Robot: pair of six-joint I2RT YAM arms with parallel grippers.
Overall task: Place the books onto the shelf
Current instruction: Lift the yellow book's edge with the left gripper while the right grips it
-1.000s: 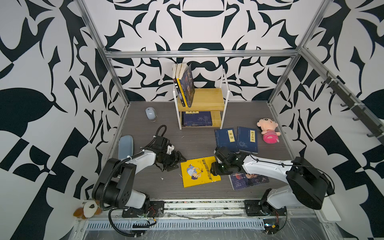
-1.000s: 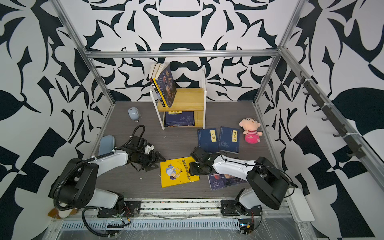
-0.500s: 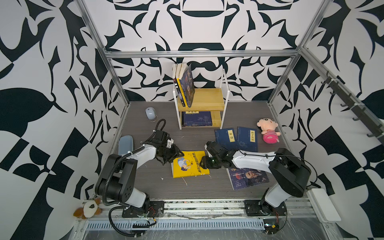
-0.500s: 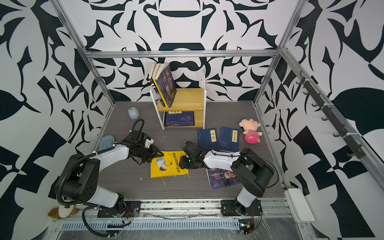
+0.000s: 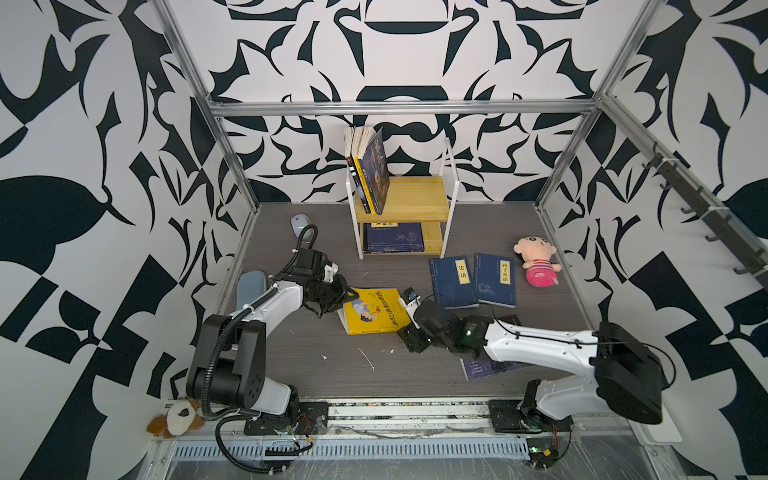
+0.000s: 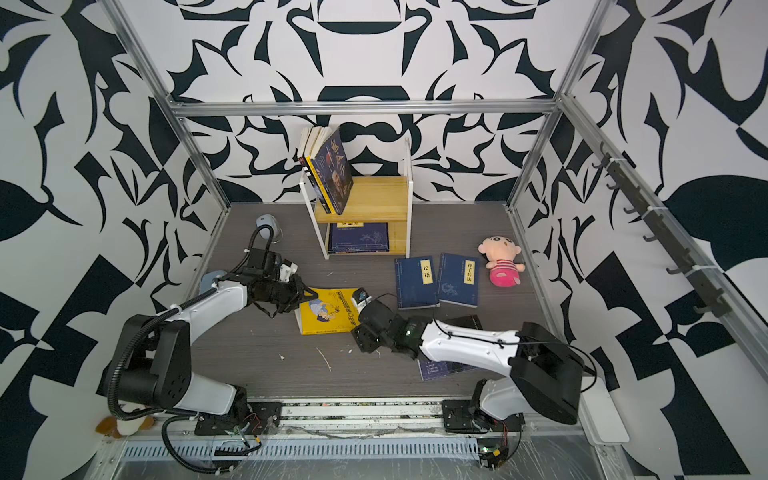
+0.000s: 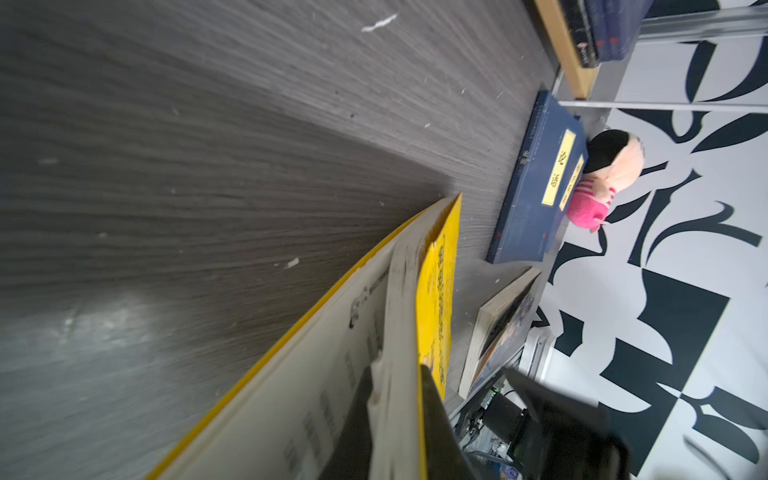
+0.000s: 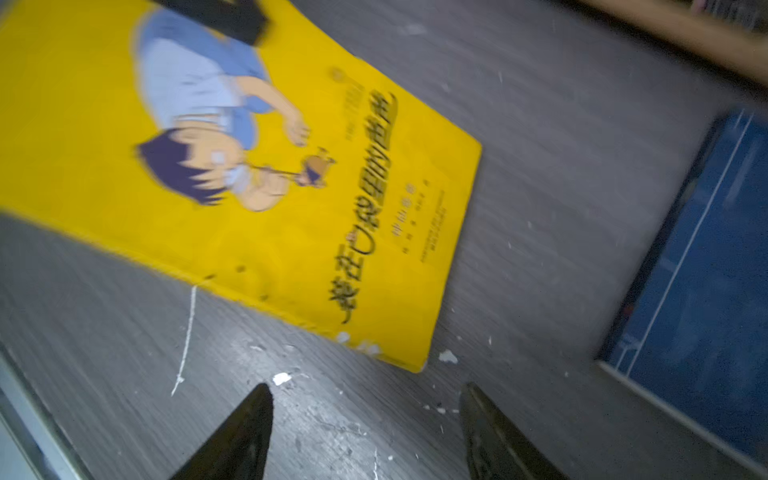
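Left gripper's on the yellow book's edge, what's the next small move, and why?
Probably hold the left gripper still and bring the right one in to close on the yellow book's front right edge. The left fingers pinch the book's raised edge, while the right gripper stands open, clear of the book, so it can take a second hold for the way to the shelf.

left claw (image 7: 395, 401) clamped onto yellow book (image 5: 376, 311), right claw (image 8: 365, 392) drawn back

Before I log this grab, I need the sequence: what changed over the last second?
The yellow book slid left in both top views toward the left gripper, which shut on its edge and lifted it. The right gripper, at the opposite edge before, backed off, jaws open. The blue books, doll and shelf stayed put.
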